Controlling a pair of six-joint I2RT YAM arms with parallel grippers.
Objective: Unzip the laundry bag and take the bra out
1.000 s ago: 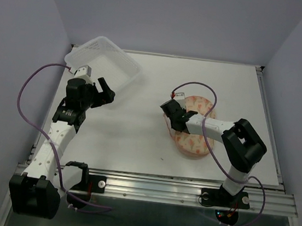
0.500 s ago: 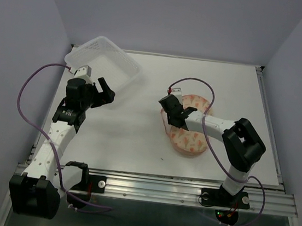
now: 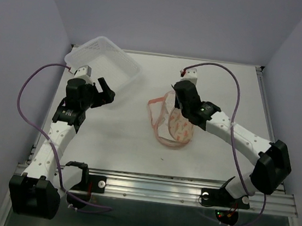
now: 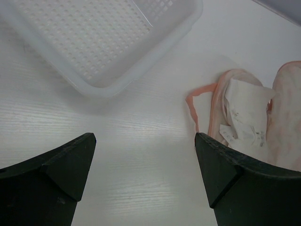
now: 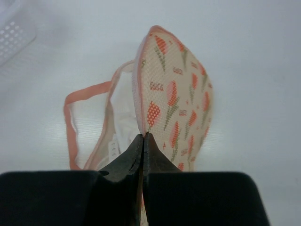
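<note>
My right gripper (image 5: pixel 142 136) pinches the bag (image 5: pixel 178 108) by its raised flap. The bra (image 4: pixel 244 113) lies exposed beneath, leftward, facing my left gripper (image 4: pixel 143 141), which is spread wide, empty and well apart.

Laundry bag (image 5: pixel 178 103) is mesh cloth, tray (image 4: pixel 94 42) plastic

Bra (image 4: pixel 247 110) inside open laundry bag (image 4: pixel 288 123)

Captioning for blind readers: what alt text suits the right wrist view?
The right gripper pinches the pink rim of the laundry bag, holding one flower-printed half upright. White bra fabric shows in the opened half beside it.
</note>
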